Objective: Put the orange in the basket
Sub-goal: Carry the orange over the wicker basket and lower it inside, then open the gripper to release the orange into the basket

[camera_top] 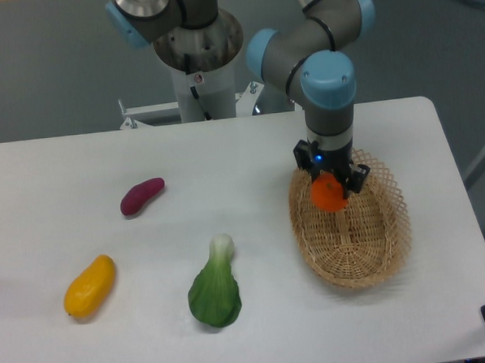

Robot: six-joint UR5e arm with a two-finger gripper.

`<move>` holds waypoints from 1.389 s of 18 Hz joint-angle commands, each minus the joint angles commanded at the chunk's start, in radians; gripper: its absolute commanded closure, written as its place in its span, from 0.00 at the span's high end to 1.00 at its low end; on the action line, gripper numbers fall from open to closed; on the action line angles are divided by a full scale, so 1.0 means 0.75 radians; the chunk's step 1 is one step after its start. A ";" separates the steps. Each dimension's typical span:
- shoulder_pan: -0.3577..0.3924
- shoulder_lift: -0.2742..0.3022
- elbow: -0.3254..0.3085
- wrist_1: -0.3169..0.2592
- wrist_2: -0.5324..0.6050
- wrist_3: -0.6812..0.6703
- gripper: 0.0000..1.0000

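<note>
My gripper (330, 185) is shut on the orange (328, 193), a small round bright-orange fruit, and holds it in the air over the far left part of the basket (369, 260). The basket is an oval tan wicker one with an open lattice rim, standing on the right side of the white table. The orange hangs above the basket's inside, and the fingers cover its top.
A green bok choy (215, 287) lies left of the basket near the table's front. A yellow-orange mango-like fruit (89, 285) sits at the front left. A purple sweet potato (141, 196) lies further back on the left. The arm's base (197, 54) stands behind the table.
</note>
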 joint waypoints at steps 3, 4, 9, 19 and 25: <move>-0.004 -0.037 -0.004 0.006 0.016 -0.025 0.67; -0.006 -0.041 -0.010 0.008 0.016 -0.029 0.67; -0.008 -0.047 -0.018 0.006 0.016 -0.025 0.69; -0.016 -0.041 0.016 0.006 0.014 -0.011 0.95; -0.014 -0.010 0.045 -0.012 -0.002 0.053 0.99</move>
